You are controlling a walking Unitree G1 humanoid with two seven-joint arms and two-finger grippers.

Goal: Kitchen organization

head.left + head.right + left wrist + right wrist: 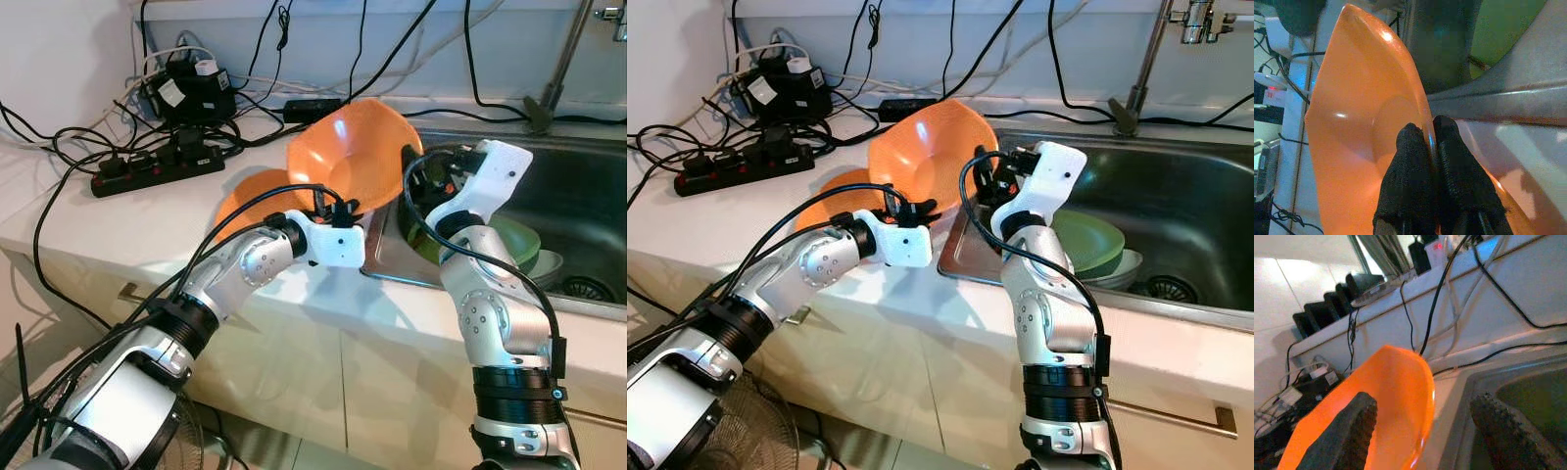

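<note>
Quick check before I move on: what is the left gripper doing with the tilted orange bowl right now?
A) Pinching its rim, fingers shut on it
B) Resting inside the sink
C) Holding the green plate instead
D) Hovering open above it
A: in the left wrist view the left gripper has its two black fingers closed on the rim of the orange bowl, which is held tilted at the sink's edge.

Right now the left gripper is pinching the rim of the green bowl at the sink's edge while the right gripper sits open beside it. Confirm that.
Wrong on the colour. The left gripper is shut on the rim of the orange bowl, not a green one; the left wrist view shows its fingers clamped on that rim. A green bowl lies down in the sink. The rest holds: the right gripper sits open beside the orange bowl.
</note>
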